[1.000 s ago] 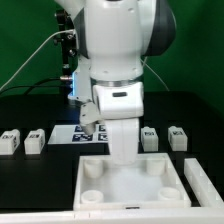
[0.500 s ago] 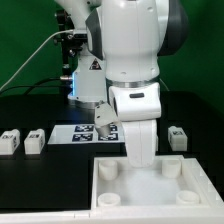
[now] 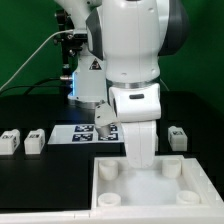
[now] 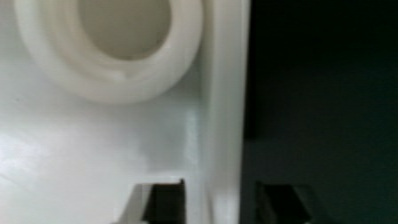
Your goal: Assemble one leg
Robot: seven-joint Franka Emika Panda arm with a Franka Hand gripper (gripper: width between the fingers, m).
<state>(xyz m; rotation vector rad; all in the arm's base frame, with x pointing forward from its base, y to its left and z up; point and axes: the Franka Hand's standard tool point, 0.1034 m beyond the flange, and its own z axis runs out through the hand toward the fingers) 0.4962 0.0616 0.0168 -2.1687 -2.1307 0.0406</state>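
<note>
One leg [image 3: 178,137] lies on the table [image 3: 30,110], apart from the gripper [image 4: 219,200], toward the exterior view's right. Fingers [image 4: 164,200] straddle the tray [image 3: 100,205] wall narrowly; whether they clamp it, cannot tell.

Tray [image 3: 150,200] is set in front, marker board [image 3: 72,133] behind it. Outer leg [image 3: 10,142] and inner leg [image 3: 34,140] are placed at the exterior view's left, third leg [image 3: 178,137] at its right.
</note>
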